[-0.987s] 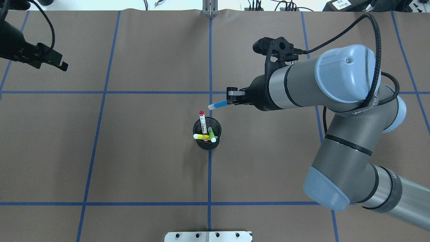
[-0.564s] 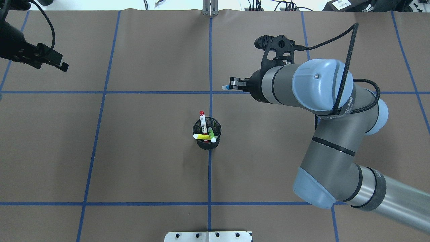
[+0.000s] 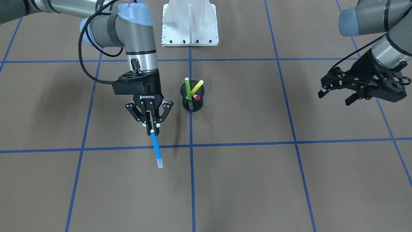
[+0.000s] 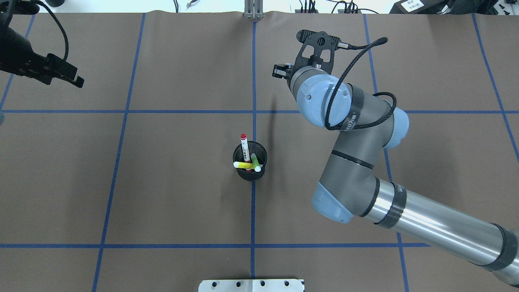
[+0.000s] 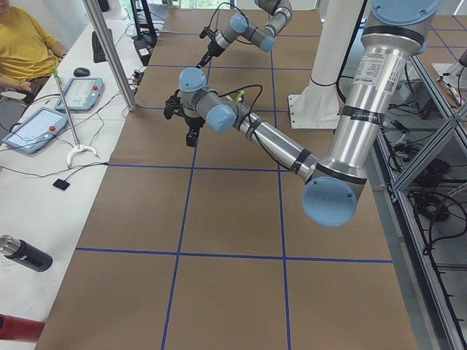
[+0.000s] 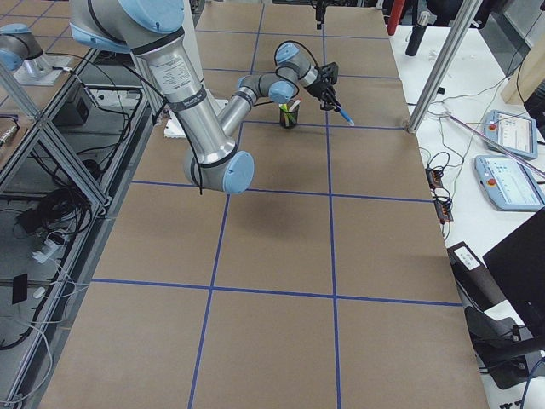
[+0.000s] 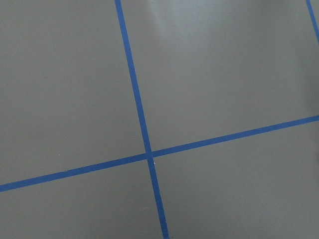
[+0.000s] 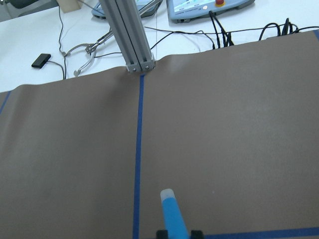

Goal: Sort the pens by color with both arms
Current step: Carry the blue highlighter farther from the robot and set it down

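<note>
My right gripper point(image 3: 154, 129) is shut on the blue pen point(image 3: 157, 151), which hangs tilted with its pale end down, above the table on the far side of the cup. The pen also shows in the right wrist view point(image 8: 172, 211) and the exterior right view point(image 6: 345, 118). In the overhead view the right gripper point(image 4: 277, 71) hides the pen. The black mesh cup point(image 4: 250, 173) holds the green pen point(image 4: 255, 161), the yellow pen point(image 4: 243, 164) and the white pen with red cap point(image 4: 244, 145). My left gripper point(image 3: 336, 96) is open and empty, far off at the table's left side.
Blue tape lines point(image 4: 253, 121) divide the brown table cover into squares. The white base pedestal point(image 3: 190, 22) stands at the robot's side. A metal post point(image 8: 130, 40) stands at the far edge, with cables and control tablets point(image 8: 209, 7) beyond it.
My right arm has swung away from the cup toward the far edge with the blue pen, and the wrist has turned so the pen points downward. The left gripper has barely moved.
</note>
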Controlling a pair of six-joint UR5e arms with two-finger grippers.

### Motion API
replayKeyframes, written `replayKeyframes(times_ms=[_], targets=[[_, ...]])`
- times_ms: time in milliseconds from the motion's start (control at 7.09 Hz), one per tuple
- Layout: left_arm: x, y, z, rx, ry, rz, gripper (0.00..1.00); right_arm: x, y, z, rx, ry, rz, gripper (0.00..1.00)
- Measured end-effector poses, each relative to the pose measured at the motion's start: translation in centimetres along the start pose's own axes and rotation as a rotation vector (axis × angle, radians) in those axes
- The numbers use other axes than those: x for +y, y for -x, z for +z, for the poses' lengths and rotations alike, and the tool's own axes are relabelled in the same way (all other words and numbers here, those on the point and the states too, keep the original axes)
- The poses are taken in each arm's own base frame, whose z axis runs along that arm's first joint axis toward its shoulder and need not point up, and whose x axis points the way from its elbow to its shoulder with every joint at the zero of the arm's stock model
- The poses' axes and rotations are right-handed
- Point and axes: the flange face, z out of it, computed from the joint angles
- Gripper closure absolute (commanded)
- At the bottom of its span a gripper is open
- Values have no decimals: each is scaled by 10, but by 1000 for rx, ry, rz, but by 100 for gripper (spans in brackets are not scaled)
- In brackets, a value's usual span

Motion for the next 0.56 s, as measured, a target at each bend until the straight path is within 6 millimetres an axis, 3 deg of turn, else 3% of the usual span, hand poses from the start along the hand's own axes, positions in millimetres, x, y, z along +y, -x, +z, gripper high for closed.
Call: replayKeyframes(times_ms=[282,564], targets=[[1,-2,3,1,6,-1,0,5,2,60,134,-148,7,100],[1,-2,4,1,7,-1,0,10,-19,102,144,-201,24,100]])
